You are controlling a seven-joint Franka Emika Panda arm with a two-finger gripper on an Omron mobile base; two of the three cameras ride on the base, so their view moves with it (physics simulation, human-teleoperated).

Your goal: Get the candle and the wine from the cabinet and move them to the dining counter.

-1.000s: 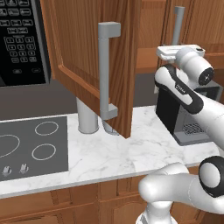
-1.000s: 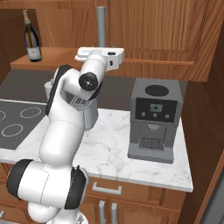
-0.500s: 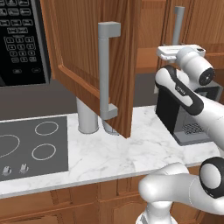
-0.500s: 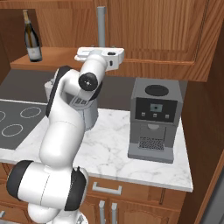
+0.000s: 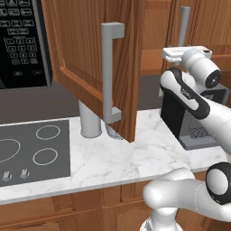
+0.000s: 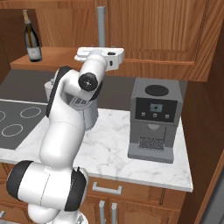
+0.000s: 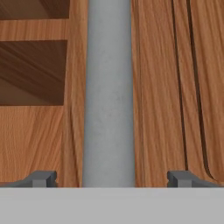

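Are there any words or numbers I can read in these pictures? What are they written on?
None can be read for sure.
Microwave keypad: rows of pale buttons with tiny marks, too small to read.
Wine: a light label, too blurred to read.
Coffee machine: a small screen and buttons, no readable text.
Robot arm: a small dark mark on its white shell, unreadable.
Cooktop: only ring outlines and knobs, no words.

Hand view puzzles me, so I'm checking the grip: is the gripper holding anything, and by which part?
Nothing is held. The gripper is open, its fingertips standing apart on either side of the cabinet door's grey bar handle without closing on it.
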